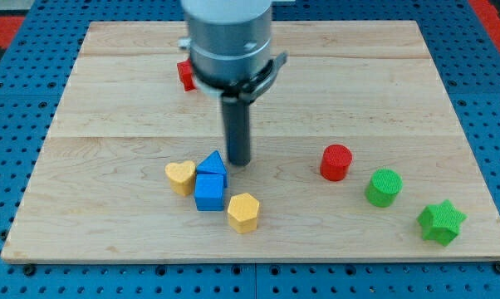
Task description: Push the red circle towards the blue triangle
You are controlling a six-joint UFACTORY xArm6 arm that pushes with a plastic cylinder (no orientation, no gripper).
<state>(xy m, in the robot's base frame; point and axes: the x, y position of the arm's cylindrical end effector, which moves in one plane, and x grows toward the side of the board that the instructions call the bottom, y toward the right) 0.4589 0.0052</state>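
The surface is a pale wooden board lying on a blue floor with a grid of small holes; a red strip shows at the top corners.

Going left to right: a yellow heart touches the blue triangle, which points up toward 12 o'clock. A blue cube sits right under it, at its 6 o'clock. A yellow hexagon-like block is just beside the cube, at its 4 o'clock. Up near the top, a red block is half hidden behind the arm, so its shape is hard to tell.

My tip rests just beside the blue triangle, at its 3 o'clock. There is no hand here, only the rod.

The red circle stands upright, its round top facing up. It is at 3 o'clock from my tip, well apart. A green circle is near it at 4 o'clock, then a green star.
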